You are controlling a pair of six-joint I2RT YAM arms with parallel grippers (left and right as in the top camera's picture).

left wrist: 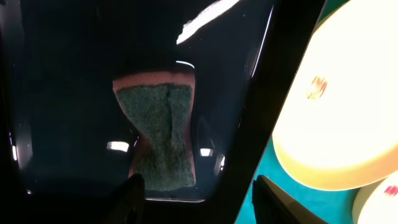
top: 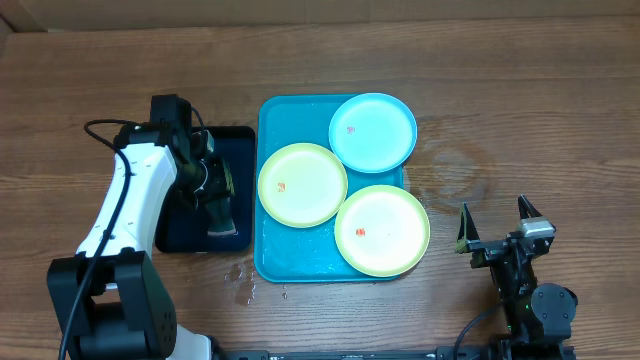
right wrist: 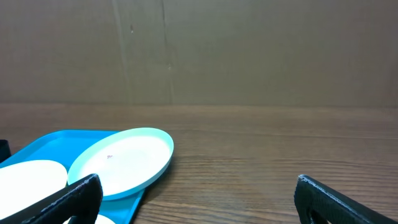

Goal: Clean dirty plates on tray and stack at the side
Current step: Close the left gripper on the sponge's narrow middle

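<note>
Your left gripper [left wrist: 199,182], half open and empty, hovers over the sponge [left wrist: 163,134] in the black tray [left wrist: 62,93]; the right gripper [top: 495,222] gapes, empty. Three dirty plates [top: 303,184] lie on the blue tray [top: 275,255]. Likely step: sponge pickup, so descend, straddle, close.

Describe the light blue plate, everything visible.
The light blue plate is round, shallow, plastic-looking, with a raised rim and a small red speck left of centre. It sits face up at the far right corner of the turquoise tray, its edge jutting past the tray's rim. It meets or overlaps the left yellow-green plate and nearly touches the nearer yellow-green plate.
</note>
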